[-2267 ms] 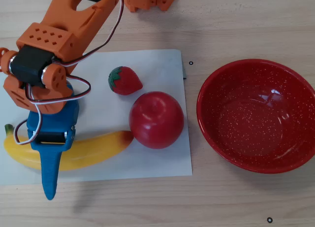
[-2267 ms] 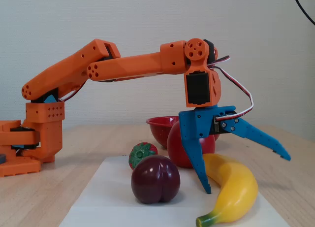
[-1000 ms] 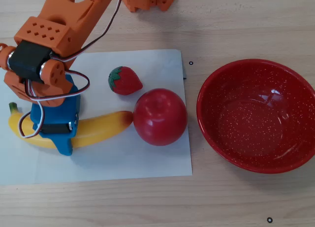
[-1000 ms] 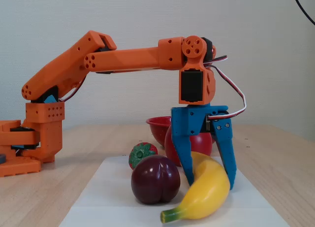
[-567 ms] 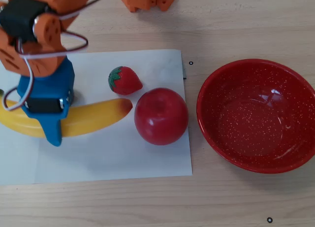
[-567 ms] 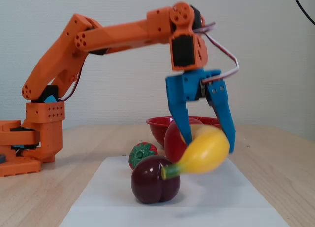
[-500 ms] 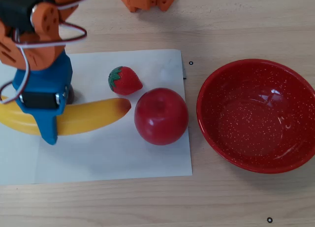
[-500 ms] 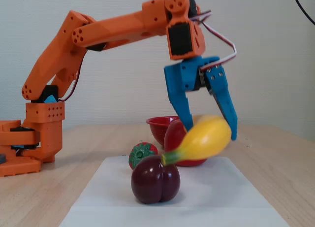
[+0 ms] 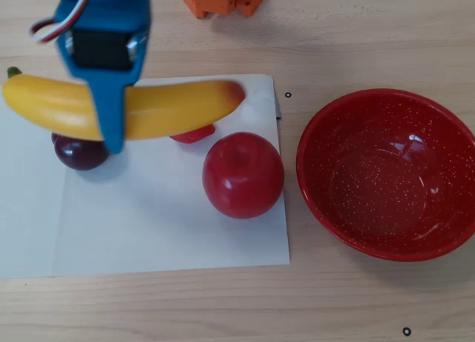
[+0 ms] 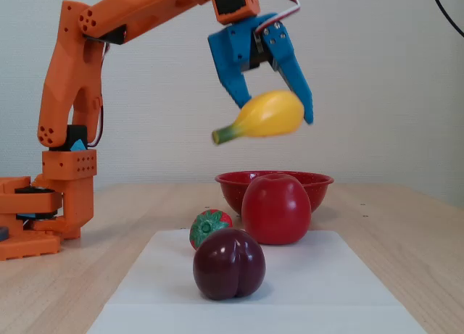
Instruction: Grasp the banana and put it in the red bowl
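We see open air under the banana [image 10: 264, 114]; bowl [image 9: 386, 174] sits right, apart. Gripper [image 10: 275, 109] clamps the banana mid-length.

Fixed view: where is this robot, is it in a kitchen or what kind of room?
Probably not a kitchen: more likely a hobby desk or lab table set up for robot practice. A small orange arm stands on a bare wooden table before a plain wall, with glossy, toy-looking fruit on white paper.
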`<state>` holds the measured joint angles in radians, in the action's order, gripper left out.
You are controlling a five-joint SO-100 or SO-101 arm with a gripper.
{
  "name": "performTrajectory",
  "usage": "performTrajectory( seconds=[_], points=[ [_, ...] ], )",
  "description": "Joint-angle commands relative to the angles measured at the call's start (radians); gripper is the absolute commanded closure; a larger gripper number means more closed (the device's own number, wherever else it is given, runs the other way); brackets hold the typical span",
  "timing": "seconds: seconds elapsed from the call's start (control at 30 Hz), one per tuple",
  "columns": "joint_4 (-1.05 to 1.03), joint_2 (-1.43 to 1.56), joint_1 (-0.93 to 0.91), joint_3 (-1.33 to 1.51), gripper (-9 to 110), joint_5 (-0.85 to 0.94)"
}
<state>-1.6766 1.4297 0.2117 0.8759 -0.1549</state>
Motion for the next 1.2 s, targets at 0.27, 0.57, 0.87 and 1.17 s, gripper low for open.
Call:
performTrajectory(
  seconds=[0.27,0.57,0.87,1.17],
  points=[
    [-0.084,0.265,-0.242,-0.049,101,0.124],
    [-0.060,0.276,-0.476,-0.005,101,0.192],
    [-0.035,0.236,-0.706,0.054,101,0.232],
    [0.044,0.127,-0.853,0.044,101,0.265]
  ],
)
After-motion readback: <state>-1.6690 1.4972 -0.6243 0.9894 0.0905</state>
